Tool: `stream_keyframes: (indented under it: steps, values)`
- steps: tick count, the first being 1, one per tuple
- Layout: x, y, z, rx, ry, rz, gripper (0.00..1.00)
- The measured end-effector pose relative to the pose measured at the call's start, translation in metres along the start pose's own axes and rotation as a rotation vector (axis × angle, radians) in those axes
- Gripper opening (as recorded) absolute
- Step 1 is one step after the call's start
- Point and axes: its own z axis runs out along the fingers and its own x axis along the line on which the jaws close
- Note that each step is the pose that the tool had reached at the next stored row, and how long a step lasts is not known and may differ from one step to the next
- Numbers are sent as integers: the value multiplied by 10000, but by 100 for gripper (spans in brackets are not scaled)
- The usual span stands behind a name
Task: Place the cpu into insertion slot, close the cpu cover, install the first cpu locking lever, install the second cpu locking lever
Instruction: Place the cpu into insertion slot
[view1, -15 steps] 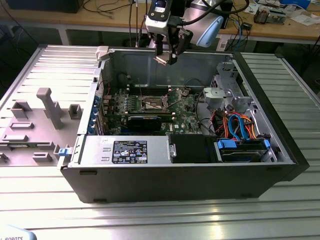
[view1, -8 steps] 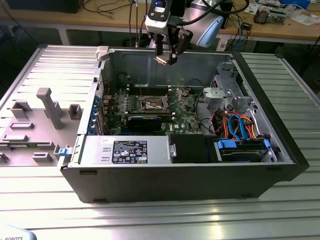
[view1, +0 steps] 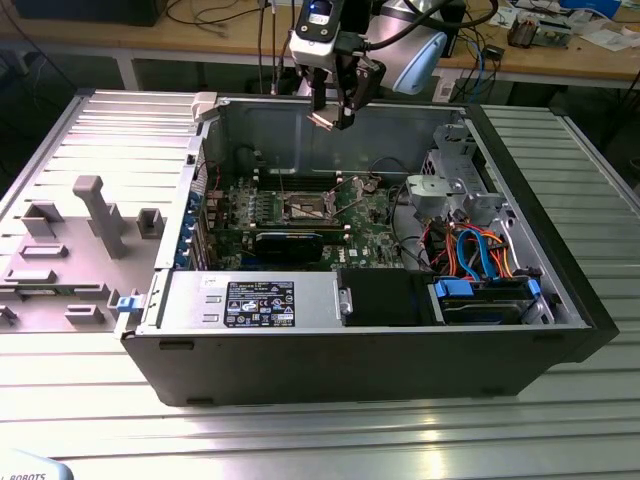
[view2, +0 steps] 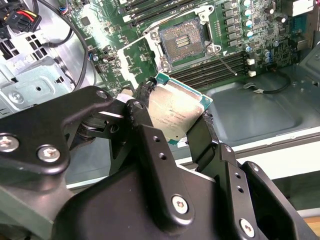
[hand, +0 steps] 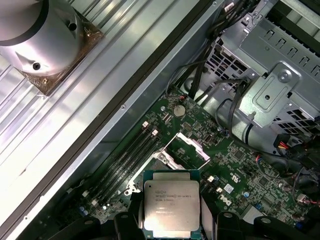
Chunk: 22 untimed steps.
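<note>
The cpu (view2: 180, 107) is a flat square chip with a dull silver-grey top and a thin green rim. The gripper (view1: 335, 112) clamps it by two opposite edges, in the air above the open case (view1: 350, 365) and well apart from the slot (view2: 182, 39), whose dark centre lies bare. Black fingers (view2: 202, 132) hide the chip's sides. In the first wrist view its near edge is cut off. Memory slots (view2: 210, 70) run just beside the slot, and a drive cage (hand: 270, 90) and cables (view1: 470, 250) stand near.

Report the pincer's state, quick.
Pincer: closed on the cpu, held up above the insertion slot, which sits empty.
</note>
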Motion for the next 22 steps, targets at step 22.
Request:
stream_keyframes:
  steps: [22]
  values:
    - [0,-1,3,-6,-31,348,54]
